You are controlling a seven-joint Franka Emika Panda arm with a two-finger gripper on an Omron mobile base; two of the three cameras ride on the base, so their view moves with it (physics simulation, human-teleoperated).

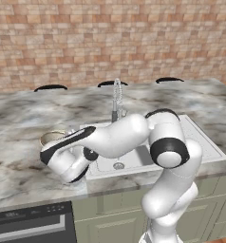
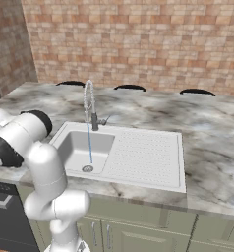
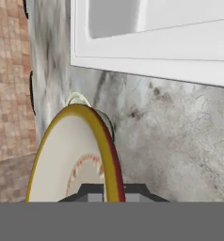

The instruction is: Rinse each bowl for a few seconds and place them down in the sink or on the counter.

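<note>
- On the counter (image 1: pixel 20 161) at the sink's (image 2: pixel 153 157) nine o'clock, the gripper (image 3: pixel 111 190) pinches the orange-rimmed bowl's (image 3: pixel 69 155) rim.
- Water runs from the faucet (image 2: pixel 89 106); neither bowl looks rinsed yet, and the other bowl (image 1: pixel 52 138) waits.

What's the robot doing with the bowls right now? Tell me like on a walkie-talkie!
Gripper shut on the orange-rimmed bowl, left of the sink. Second bowl just behind it on the counter. Water running. Nothing in the way.

Glossy white rounded arm (image 1: pixel 124 137) with black joints.
</note>
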